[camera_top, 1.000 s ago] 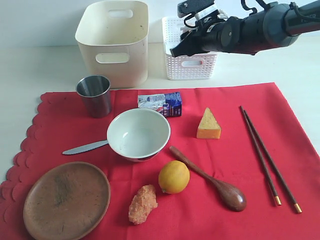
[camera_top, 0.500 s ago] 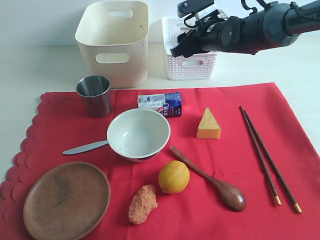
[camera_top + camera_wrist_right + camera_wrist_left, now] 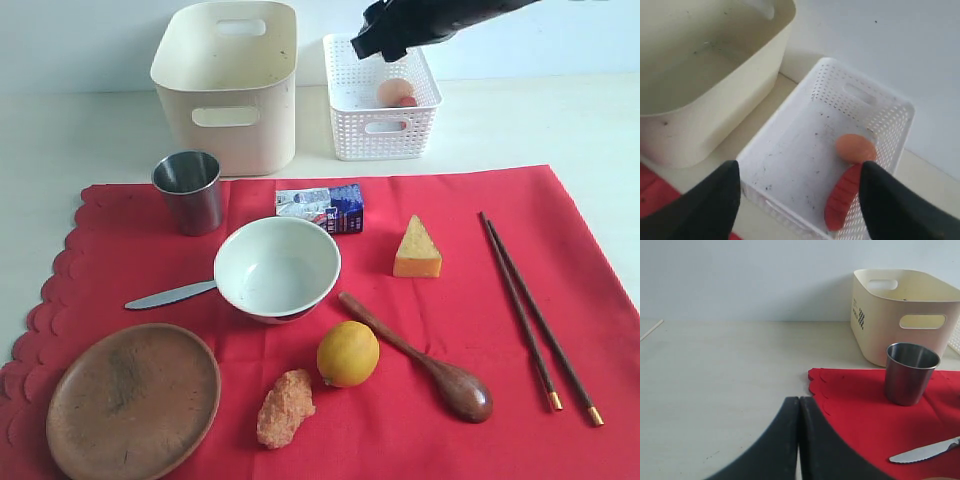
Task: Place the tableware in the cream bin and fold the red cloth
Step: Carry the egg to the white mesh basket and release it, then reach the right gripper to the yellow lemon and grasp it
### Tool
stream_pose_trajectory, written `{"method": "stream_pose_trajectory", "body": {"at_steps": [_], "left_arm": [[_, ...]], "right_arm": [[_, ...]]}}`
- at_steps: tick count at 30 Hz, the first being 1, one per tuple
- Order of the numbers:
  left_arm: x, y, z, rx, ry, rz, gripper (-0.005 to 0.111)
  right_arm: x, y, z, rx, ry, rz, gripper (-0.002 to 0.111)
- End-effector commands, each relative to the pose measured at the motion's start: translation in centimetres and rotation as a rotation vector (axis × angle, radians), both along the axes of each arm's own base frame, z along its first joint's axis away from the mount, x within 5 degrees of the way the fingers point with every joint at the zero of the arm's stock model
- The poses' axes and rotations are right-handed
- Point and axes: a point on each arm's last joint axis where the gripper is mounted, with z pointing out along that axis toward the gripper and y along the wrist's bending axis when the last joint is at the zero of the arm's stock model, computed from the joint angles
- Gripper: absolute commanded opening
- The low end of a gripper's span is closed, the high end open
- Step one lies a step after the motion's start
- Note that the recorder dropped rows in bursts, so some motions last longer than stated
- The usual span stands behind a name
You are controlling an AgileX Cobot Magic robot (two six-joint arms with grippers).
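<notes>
On the red cloth [image 3: 450,215] lie the steel cup [image 3: 189,190], white bowl [image 3: 277,268], butter knife [image 3: 170,294], wooden plate [image 3: 133,400], dark spoon [image 3: 420,358] and chopsticks [image 3: 535,315]. The cream bin [image 3: 225,80] stands behind the cloth with nothing inside. My right gripper [image 3: 378,42] hangs open above the white lattice basket [image 3: 380,130], holding nothing. In the right wrist view its fingers [image 3: 722,200] frame the basket [image 3: 790,150]. My left gripper [image 3: 799,400] is shut and empty, high over the table beside the cloth's scalloped edge [image 3: 817,390], with the cup [image 3: 910,372] and the bin [image 3: 905,310] beyond it.
An egg [image 3: 395,92] and a red sausage [image 3: 842,197] lie in the lattice basket. A blue-white carton [image 3: 322,207], a cheese wedge [image 3: 416,248], a lemon [image 3: 348,353] and a pinkish food piece [image 3: 285,408] sit on the cloth among the tableware.
My right arm has lifted up and back from over the lattice basket, so the egg inside now shows. The left gripper and the tableware have not moved.
</notes>
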Motion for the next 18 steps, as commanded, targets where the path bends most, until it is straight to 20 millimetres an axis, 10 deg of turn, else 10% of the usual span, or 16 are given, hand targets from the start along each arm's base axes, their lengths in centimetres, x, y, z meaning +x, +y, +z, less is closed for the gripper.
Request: {"method": "stream_pose_trajectory", "body": {"at_steps": [1, 18], "left_arm": [[0.0, 0.0, 0.2, -0.001, -0.015, -0.004, 0.003], [0.0, 0.0, 0.2, -0.001, -0.015, -0.004, 0.003]], "right_arm": [[-1.8, -1.0, 2.9, -0.043, 0.015, 0.039, 0.061], [-11.4, -5.2, 1.6, -0.004, 0.044, 0.018, 0.001]]}}
